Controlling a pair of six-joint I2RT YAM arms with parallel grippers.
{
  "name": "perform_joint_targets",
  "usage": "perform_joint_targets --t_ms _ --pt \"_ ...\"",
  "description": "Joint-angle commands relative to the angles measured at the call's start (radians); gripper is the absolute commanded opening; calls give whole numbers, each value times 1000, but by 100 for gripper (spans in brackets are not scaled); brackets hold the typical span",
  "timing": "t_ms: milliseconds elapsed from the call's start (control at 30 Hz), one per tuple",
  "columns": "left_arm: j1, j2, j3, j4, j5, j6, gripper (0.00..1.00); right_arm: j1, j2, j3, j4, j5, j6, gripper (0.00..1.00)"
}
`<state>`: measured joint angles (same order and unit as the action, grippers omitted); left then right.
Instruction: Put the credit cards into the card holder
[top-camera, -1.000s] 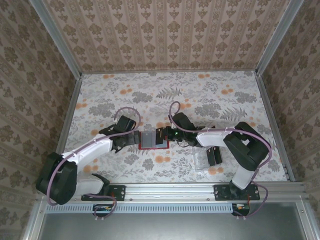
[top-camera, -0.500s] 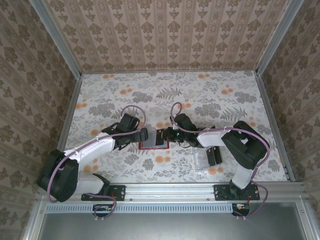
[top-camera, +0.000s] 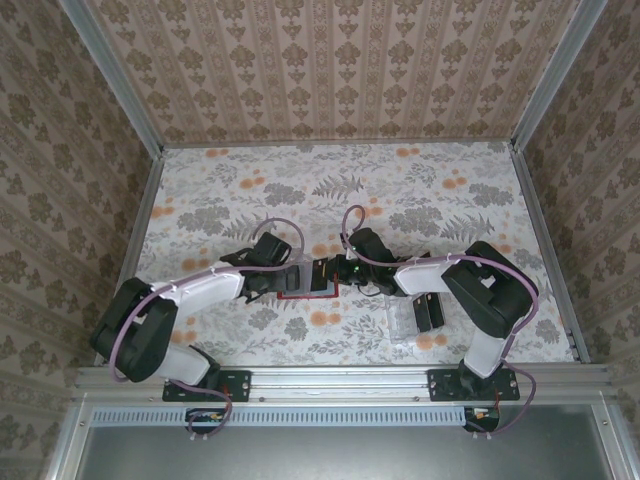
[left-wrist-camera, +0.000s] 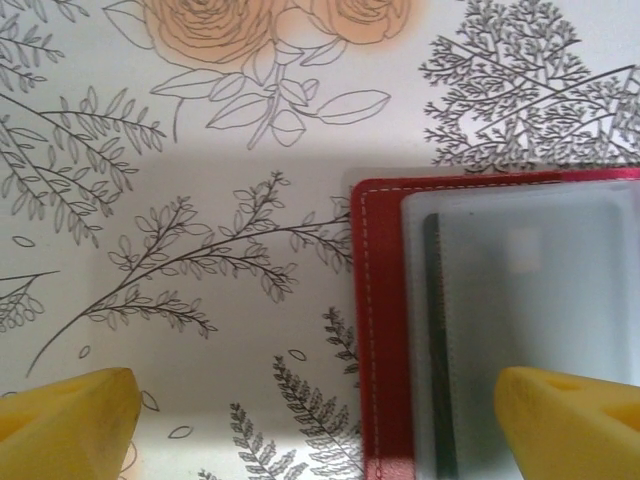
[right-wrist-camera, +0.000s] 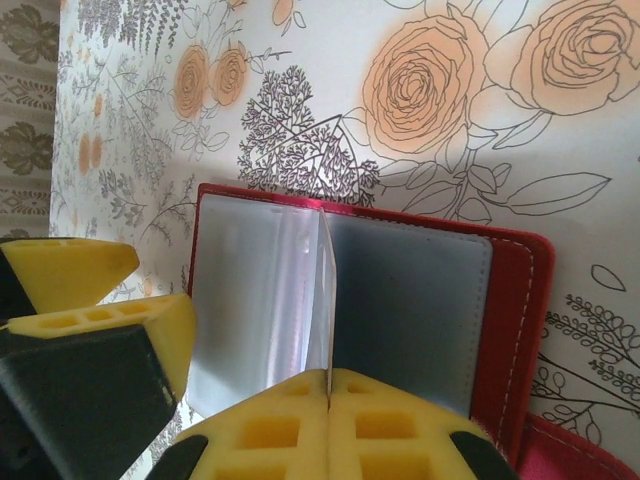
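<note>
Right end effector (right-wrist-camera: 328, 395): fingers pressed together, clamped on one thin black card, held on edge over the card holder (right-wrist-camera: 515, 330).
Left end effector (left-wrist-camera: 310, 415): fingers wide apart and gripping nothing. It sits low over the holder's left border, one fingertip above bare counter (left-wrist-camera: 200, 330) and the other above the frosted sleeve.
Card holder: lies open and flat on the counter, directly between the two end effectors. Its spread runs left to right along the line joining them.
Dark strip: a narrow dark band shows under the sleeve near the holder's left border. I cannot tell whether it is a card.
Other credit cards (top-camera: 428, 312): black rectangles standing in the clear tray (top-camera: 400, 322), toward the near edge on the right arm's side and well apart from the holder.
Step in hand: judged to be putting a card in a pocket, the right arm holding the card while the left comes down over the cover.
Deciding relation: the other cards lie to the right of the holder and nearer the bases, beside the right arm's forearm. The right arm is the nearer one, but it is occupied with a card.
Next move: probably needs the left end effector to pin the holder, so the right can slide its card into a pocket.
Risk: the card may fall once released.
</note>
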<state>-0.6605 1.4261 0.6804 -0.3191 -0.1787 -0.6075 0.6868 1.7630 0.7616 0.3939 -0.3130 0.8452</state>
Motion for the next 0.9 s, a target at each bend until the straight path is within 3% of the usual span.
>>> perform_joint_targets --t_ms 0,567,867 --pt "-2 21 -3 -58 -49 -22 100 -8 21 -18 4 -12 12 0" --pt "18 41 -17 -109 -91 -54 100 -12 -15 -66 204 -25 70 0" --pt "18 41 -30 -102 -85 -58 100 -12 46 -71 352 -33 127 0"
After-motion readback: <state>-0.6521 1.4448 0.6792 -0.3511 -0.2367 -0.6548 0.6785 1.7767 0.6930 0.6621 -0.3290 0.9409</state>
